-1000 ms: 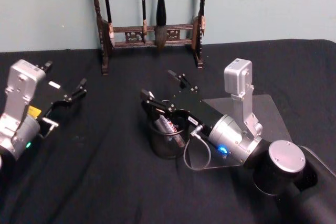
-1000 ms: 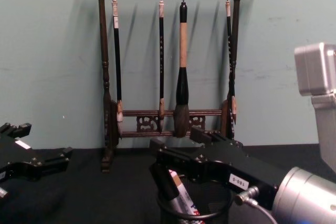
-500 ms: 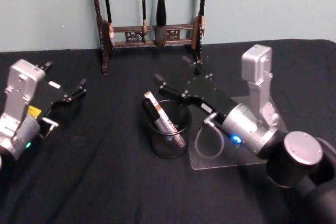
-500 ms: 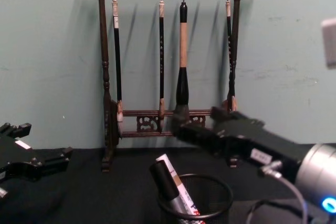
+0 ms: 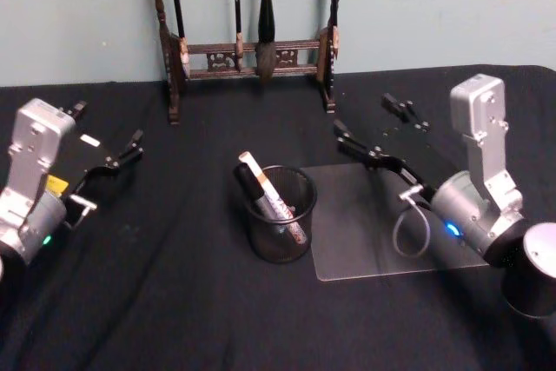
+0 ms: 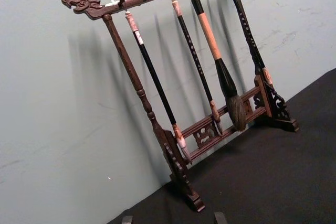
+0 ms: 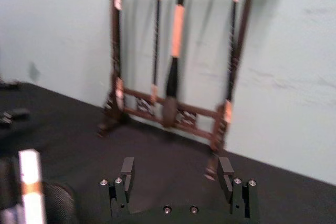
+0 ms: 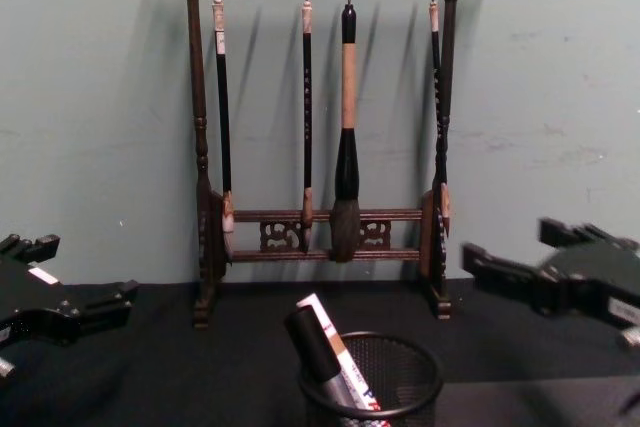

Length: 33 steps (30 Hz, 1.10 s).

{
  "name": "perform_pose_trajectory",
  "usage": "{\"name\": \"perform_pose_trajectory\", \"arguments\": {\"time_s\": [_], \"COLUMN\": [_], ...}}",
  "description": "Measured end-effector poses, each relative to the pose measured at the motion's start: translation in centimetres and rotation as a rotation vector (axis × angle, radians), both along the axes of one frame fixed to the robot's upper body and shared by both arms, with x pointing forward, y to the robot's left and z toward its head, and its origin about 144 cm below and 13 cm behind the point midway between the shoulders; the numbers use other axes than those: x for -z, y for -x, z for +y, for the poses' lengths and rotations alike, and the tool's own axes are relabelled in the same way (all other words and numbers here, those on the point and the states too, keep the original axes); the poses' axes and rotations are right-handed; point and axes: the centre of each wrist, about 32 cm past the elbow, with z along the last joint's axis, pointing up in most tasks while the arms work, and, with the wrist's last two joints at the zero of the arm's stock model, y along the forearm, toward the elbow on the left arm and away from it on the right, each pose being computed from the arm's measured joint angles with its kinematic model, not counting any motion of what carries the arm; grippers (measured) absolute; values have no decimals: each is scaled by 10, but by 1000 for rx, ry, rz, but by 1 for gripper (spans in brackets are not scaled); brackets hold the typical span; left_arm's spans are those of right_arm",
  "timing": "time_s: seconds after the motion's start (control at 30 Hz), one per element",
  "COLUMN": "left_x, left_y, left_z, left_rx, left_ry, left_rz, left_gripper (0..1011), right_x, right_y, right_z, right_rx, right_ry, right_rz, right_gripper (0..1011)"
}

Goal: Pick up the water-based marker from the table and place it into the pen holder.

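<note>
The water-based marker (image 5: pixel 271 199), white with red print, leans inside the pen holder (image 5: pixel 280 245), a round black mesh cup in the middle of the table. A dark-capped pen rests beside it in the cup. The chest view shows the marker (image 8: pixel 338 359) sticking out above the pen holder (image 8: pixel 405 379) rim. My right gripper (image 5: pixel 363 115) hangs open to the right of the cup, apart from it and holding nothing. The right wrist view has the right gripper (image 7: pixel 176 170) with the marker (image 7: pixel 30 184) off to one side. My left gripper (image 5: pixel 109 124) stays open at the far left.
A dark wooden brush rack (image 5: pixel 252 48) with hanging brushes stands at the back against the wall. A clear plastic sheet (image 5: pixel 365 232) lies flat on the black cloth right of the cup, under my right arm.
My right gripper let go of the marker above the cup and drew back to the right. The marker stays leaning in the pen holder. The left arm has not moved.
</note>
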Motion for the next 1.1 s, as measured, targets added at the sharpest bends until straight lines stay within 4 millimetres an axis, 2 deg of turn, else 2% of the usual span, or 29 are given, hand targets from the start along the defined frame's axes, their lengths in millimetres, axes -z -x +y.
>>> {"name": "perform_pose_trajectory", "arguments": {"time_s": [0.33,0.67,1.1], "left_x": [0,0,0], "left_y": [0,0,0], "left_z": [0,0,0], "left_rx": [0,0,0], "left_ry": [0,0,0], "left_rz": [0,0,0], "left_gripper": [1001,1001,1001], "right_x": [22,35,34], "right_y": [5,6,6], "right_z": [-18,-19,-19], "right_rx": [110,132,131], "right_ry": [125,172,171], "right_rz": [2,19,15], "right_gripper": [1002,1002,1002]}}
